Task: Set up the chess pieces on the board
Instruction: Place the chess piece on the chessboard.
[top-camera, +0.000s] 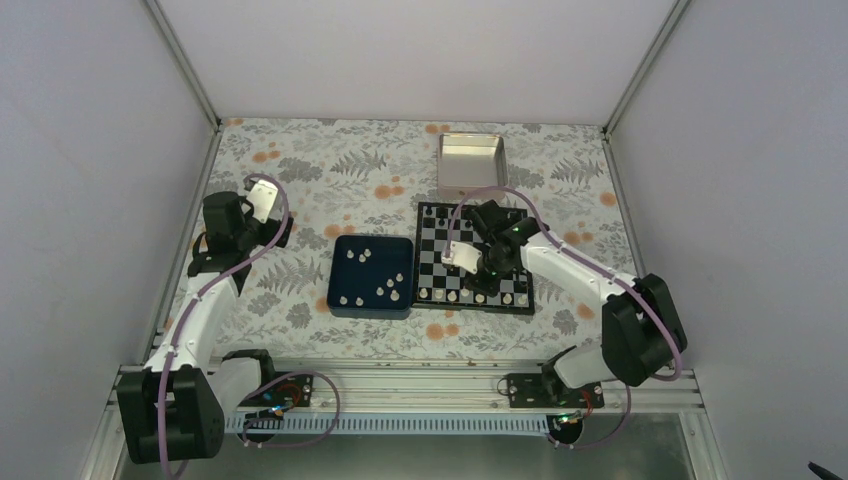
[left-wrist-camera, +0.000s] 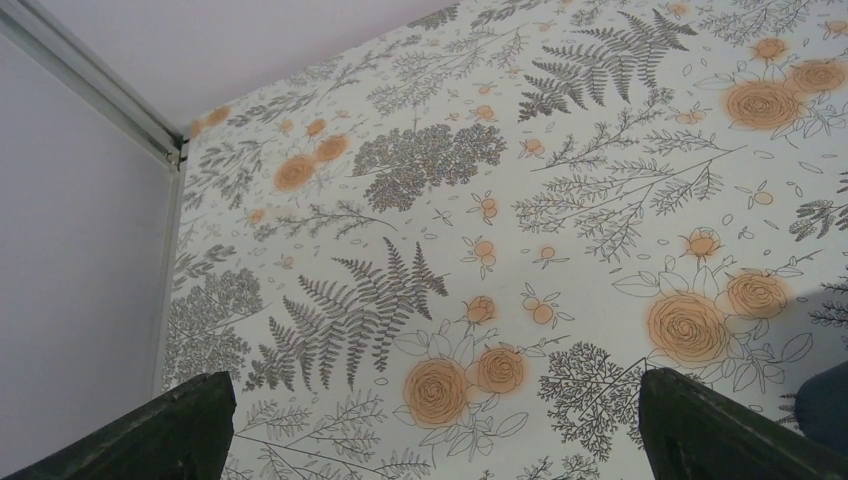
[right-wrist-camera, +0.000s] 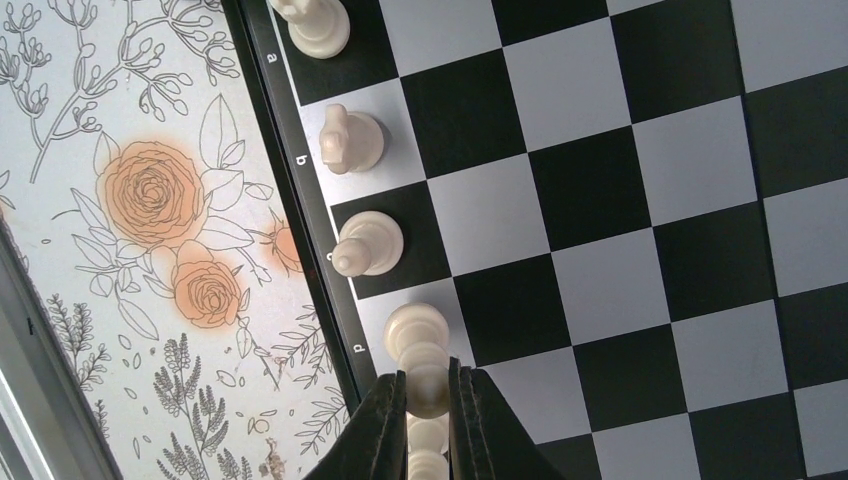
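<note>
The chequered board (top-camera: 437, 236) lies right of centre, with cream chess pieces (top-camera: 452, 296) along its near row. My right gripper (top-camera: 468, 262) hovers low over that row. In the right wrist view the board's black rim (right-wrist-camera: 290, 185) carries letters. A cream rook (right-wrist-camera: 318, 22), knight (right-wrist-camera: 350, 140) and bishop (right-wrist-camera: 368, 245) stand on the first squares beside it. On the fourth square, my right gripper (right-wrist-camera: 428, 388) is shut on the top of a tall cream piece (right-wrist-camera: 416, 338). My left gripper (left-wrist-camera: 435, 440) is open over bare cloth, far from the board.
A dark blue tray (top-camera: 340, 290) left of the board holds several loose cream pieces (top-camera: 385, 290). A silver tin (top-camera: 472, 162) sits behind the board. The floral cloth (left-wrist-camera: 480, 200) covers the table, and white walls close three sides.
</note>
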